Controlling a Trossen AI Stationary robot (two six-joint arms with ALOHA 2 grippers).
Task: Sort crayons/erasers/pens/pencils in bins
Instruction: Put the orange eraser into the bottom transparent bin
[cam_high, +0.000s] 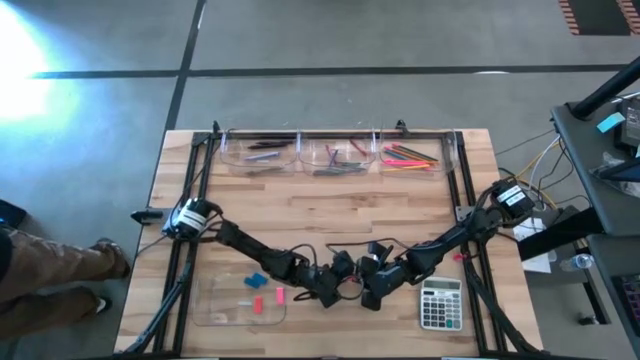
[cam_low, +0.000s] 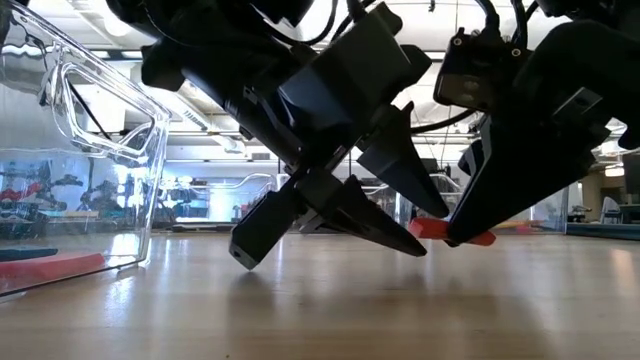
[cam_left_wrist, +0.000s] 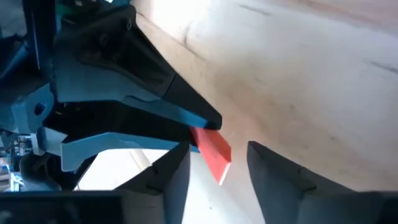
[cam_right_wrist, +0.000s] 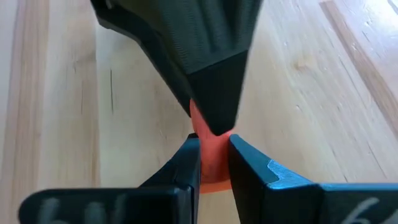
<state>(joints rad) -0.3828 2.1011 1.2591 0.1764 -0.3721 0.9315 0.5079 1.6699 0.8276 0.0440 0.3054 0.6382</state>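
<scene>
A red eraser (cam_left_wrist: 214, 155) is off the table near the front middle, with my right gripper (cam_right_wrist: 212, 142) shut on it. My left gripper (cam_left_wrist: 219, 149) is open, one finger on each side of the eraser's free end; I cannot tell whether it touches. In the low view the eraser (cam_low: 455, 232) shows between the two grippers. A shallow clear tray (cam_high: 215, 305) at the front left holds blue and red erasers (cam_high: 258, 280). Three clear tubs (cam_high: 340, 140) along the far edge hold pens, crayons and pencils (cam_high: 410, 157). My right gripper pinches the red eraser between its two fingers, across the block's narrow sides (cam_right_wrist: 213, 163). The fingers slant down from the table's right side. The eraser's other end (cam_left_wrist: 219, 169) sticks out past the fingertips toward my left gripper, and the block appears clear of the table.
A grey calculator (cam_high: 440, 303) lies at the front right, close to my right arm. The tray's clear wall (cam_low: 110, 150) rises near my left arm. Bare wood (cam_high: 330, 205) spreads between the tubs and the arms.
</scene>
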